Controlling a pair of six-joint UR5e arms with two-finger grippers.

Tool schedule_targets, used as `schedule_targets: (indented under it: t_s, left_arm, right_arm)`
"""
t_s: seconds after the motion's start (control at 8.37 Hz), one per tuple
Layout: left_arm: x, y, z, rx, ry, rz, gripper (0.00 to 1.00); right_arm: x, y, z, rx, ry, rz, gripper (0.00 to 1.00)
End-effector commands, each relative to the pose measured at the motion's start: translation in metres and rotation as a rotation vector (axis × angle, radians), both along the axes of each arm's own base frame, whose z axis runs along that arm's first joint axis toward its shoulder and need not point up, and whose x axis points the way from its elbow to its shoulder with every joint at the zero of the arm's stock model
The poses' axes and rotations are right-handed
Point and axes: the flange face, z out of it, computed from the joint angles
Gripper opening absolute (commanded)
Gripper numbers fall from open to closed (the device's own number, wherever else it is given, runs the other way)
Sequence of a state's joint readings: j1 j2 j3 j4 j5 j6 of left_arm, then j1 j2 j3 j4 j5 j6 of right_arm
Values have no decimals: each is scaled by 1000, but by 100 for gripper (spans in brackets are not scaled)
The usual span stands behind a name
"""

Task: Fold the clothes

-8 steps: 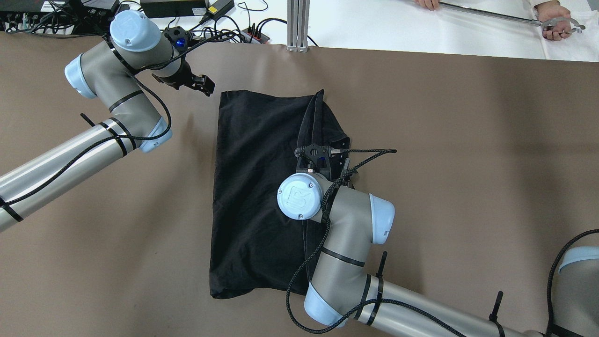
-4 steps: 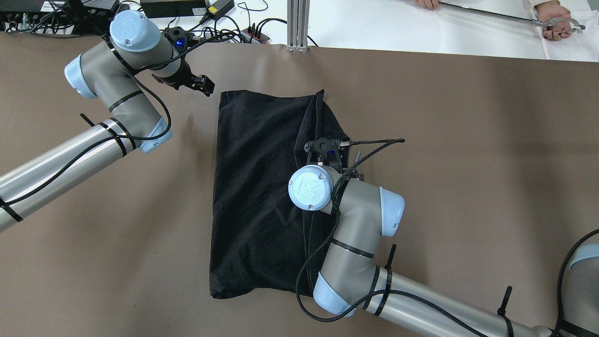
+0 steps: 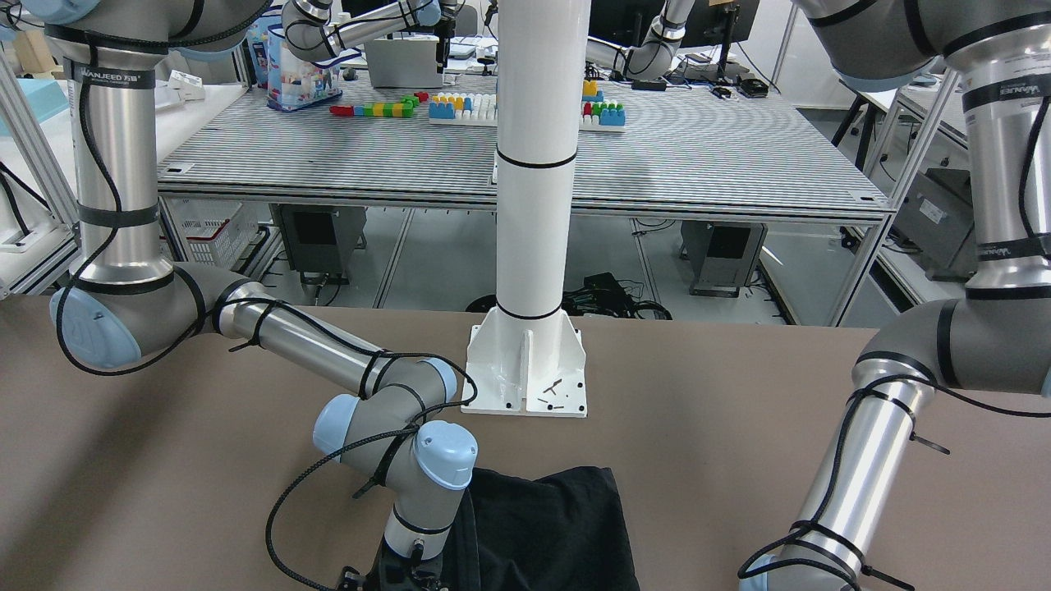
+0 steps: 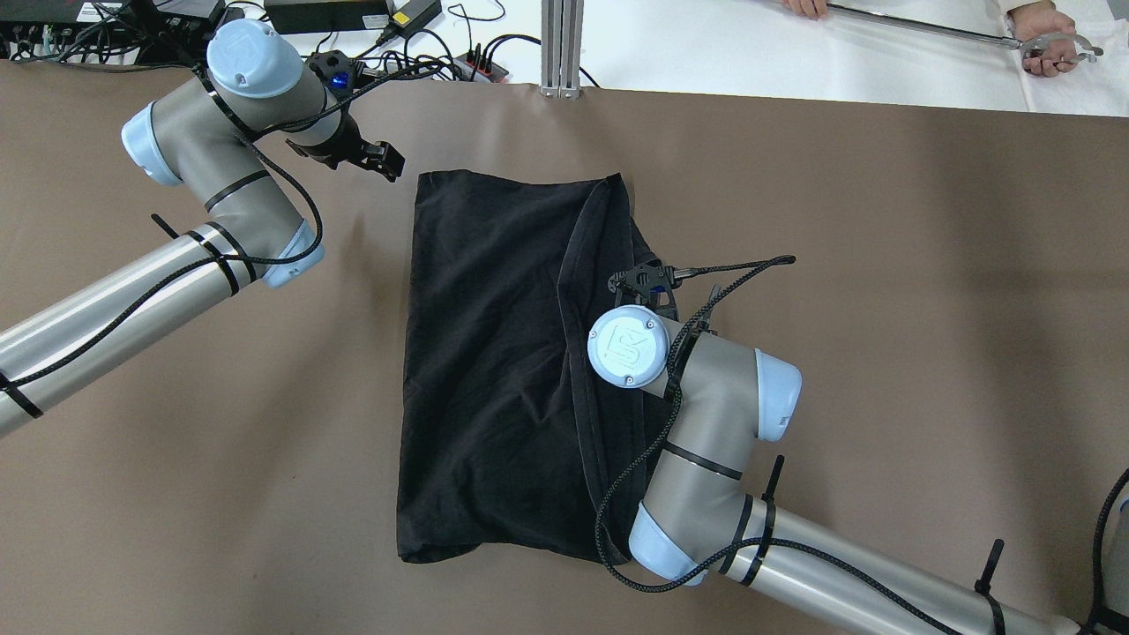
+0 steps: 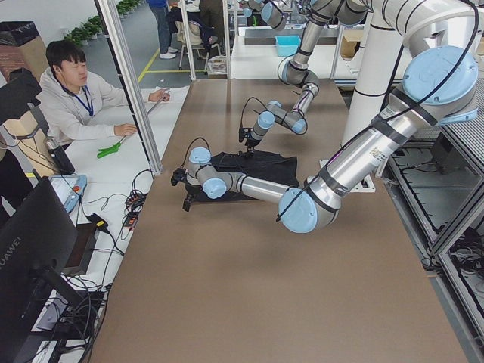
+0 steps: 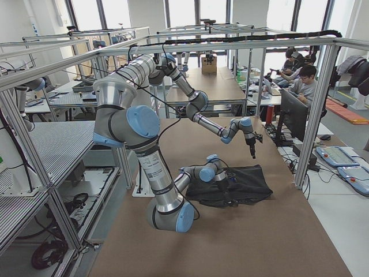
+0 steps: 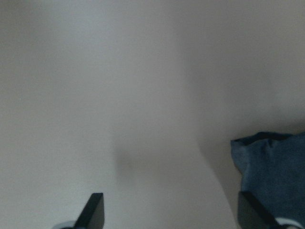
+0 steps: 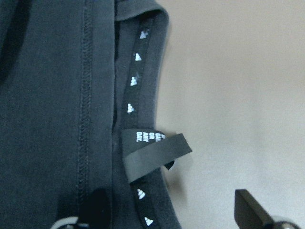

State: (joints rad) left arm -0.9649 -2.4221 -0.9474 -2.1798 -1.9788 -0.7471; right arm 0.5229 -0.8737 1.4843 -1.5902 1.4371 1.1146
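Note:
The black garment (image 4: 485,353) lies flat on the brown table, long side running near to far, with a folded strip along its right edge. It also shows in the front view (image 3: 550,525). My right gripper (image 8: 174,212) is open and low over that right edge. One finger (image 8: 95,210) is over the cloth, the other over bare table, with a label loop (image 8: 152,152) between them. In the overhead view it (image 4: 648,280) is mostly hidden under its wrist. My left gripper (image 4: 381,160) is open and empty, just left of the garment's far left corner (image 7: 271,176).
A white pillar base (image 3: 525,369) stands on the robot's side of the garment. Cables and power supplies (image 4: 397,35) and an aluminium post (image 4: 562,44) line the far edge. An operator's hands hold a tool (image 4: 1050,44) at the far right.
My right arm has moved right and slightly away from the robot, toward the garment's right edge. The raised fold at the far right corner has settled flatter. The left arm has not moved.

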Motion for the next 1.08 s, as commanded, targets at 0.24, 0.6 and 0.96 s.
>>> schedule_targets:
  t_s: [0.24,0.6,0.96]
  left_arm:
    - [0,0,-1,0,-1,1,100]
    - [0,0,-1,-1,-1,0,100]
    - [2,0,-2,-1,1,1,100]
  right_arm:
    - [29,32,-87,-29,-217,-78,94]
    - [1,87,-105,-32,-265,-114,93]
    - [-36,145,-83,37,-175,-275,86]
